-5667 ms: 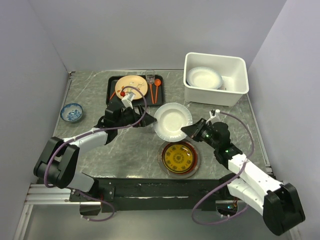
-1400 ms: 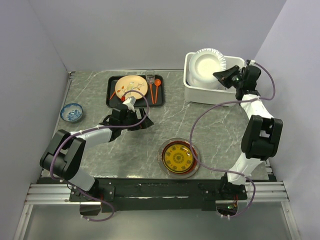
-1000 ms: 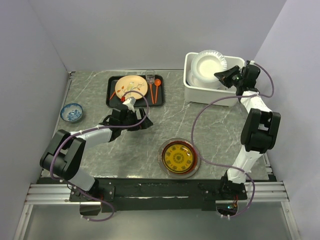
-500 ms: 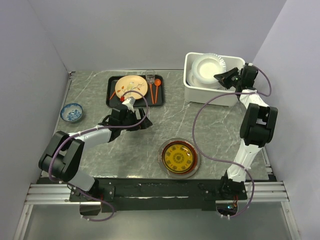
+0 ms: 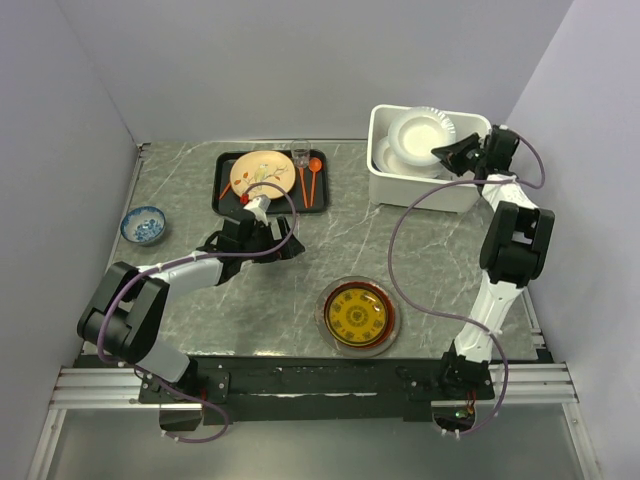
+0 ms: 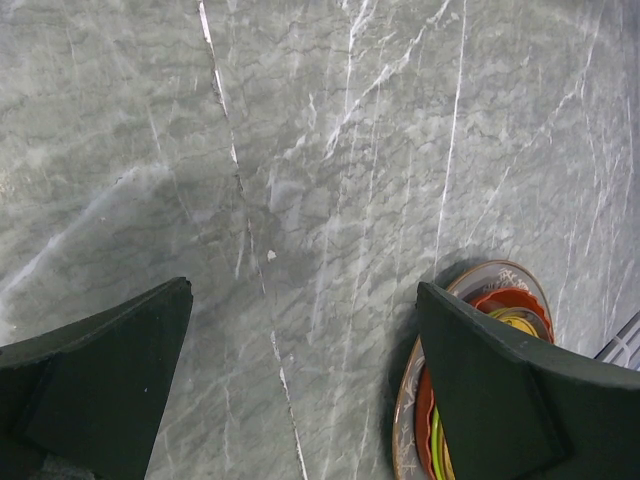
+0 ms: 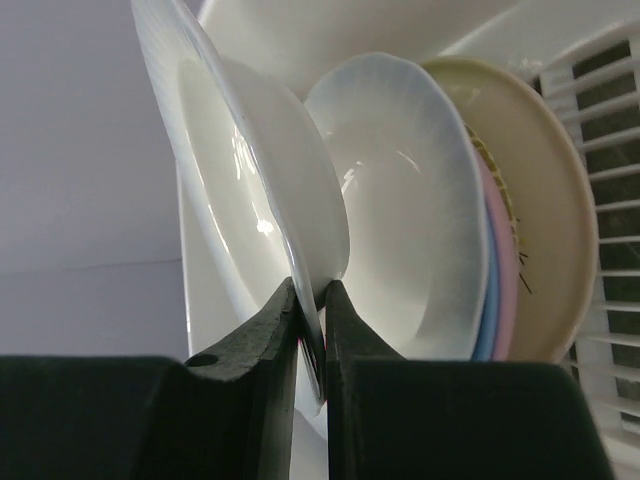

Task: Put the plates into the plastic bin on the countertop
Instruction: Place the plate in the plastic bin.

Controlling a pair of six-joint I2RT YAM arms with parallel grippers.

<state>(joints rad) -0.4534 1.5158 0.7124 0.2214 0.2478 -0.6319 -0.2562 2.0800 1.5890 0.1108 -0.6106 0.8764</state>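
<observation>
While your R gripper (image 7: pixel 312 300) pinches the white plate (image 7: pixel 240 200) over the plastic bin (image 5: pixel 425 193), far-right countertop (image 5: pixel 440 265) corner, L gripper (image 6: pixel 302 292) gapes wide.

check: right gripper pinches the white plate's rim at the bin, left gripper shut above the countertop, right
No: the left wrist view shows the left gripper open above the countertop. The right gripper pinches the white plate by its rim at the bin.

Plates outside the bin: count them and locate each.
2 visible: the cream floral plate on the black tray, and the gold-patterned plate near the front edge, topping a stack whose lower plates are mostly hidden.
</observation>
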